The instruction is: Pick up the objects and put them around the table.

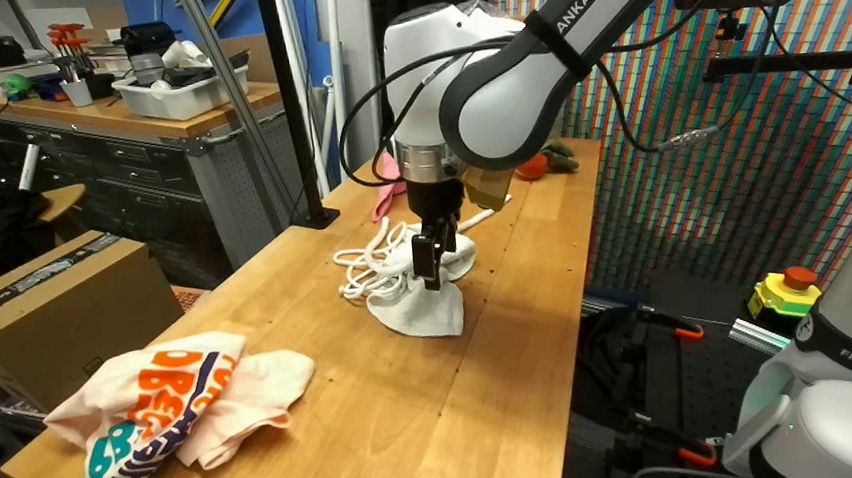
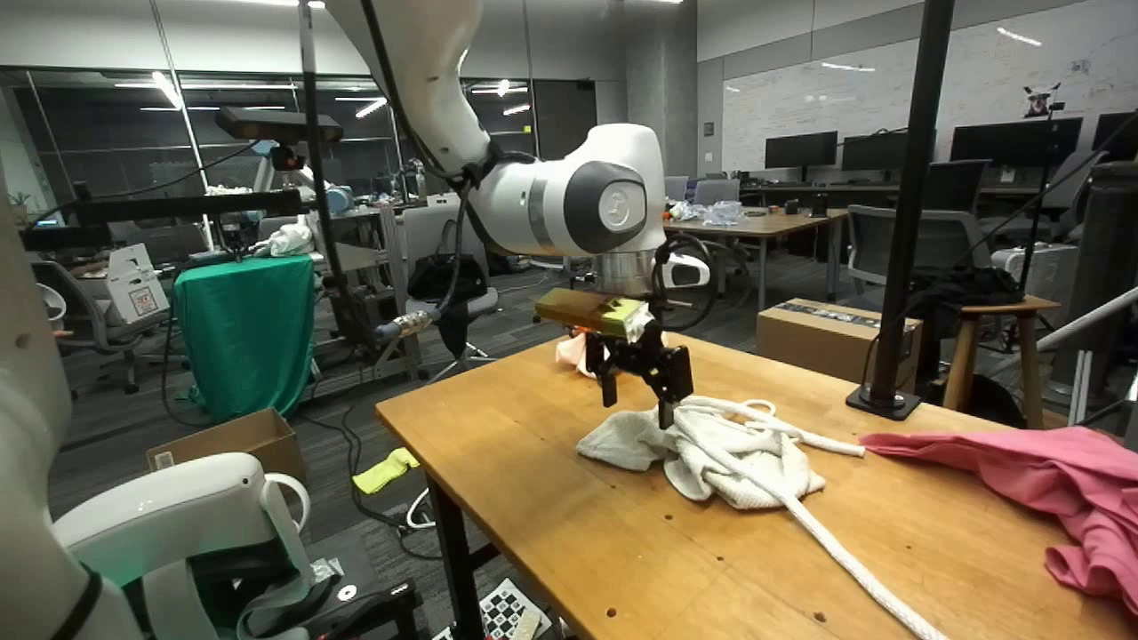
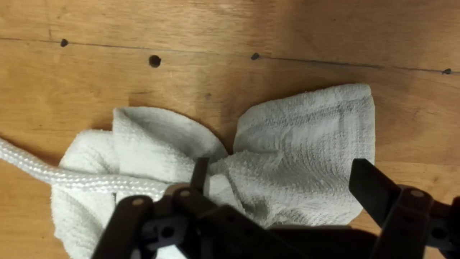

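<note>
The white, grey-capped arm (image 1: 511,103) has a black gripper (image 2: 637,405).

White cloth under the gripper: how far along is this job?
Possibly done: the printed peach cloth and the pink cloth lie apart at different parts of the table, though these frames can't confirm they were placed. In hand: nothing looks gripped; the gripper is over the white cloth with jaws open. Left, probably: grasping that cloth, crossed by white rope, and setting it elsewhere.
</note>
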`<state>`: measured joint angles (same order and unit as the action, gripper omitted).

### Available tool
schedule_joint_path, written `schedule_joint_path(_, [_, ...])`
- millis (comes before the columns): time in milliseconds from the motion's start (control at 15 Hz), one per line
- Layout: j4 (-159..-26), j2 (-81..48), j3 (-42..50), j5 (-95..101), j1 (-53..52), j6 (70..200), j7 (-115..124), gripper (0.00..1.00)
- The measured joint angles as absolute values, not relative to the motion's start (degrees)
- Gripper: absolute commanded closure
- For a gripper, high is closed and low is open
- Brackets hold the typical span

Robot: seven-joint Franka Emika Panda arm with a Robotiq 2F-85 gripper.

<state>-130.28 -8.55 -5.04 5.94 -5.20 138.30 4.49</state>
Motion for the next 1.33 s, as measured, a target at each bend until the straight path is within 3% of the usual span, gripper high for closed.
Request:
schedule_joint_path(1133, [-126.16, -17.26, -3.5, 2.41, -2.28, 140.6, -1.67, 0.01])
schedule_joint_path(1200, [-126.1, -17.48, -3.51, 2.21, -2.06, 141.0, -2.55, 0.26])
schedule_joint_path(1333, [-125.94, -17.87, -3.52, 1.51, -1.61, 141.2, -4.2, 0.32])
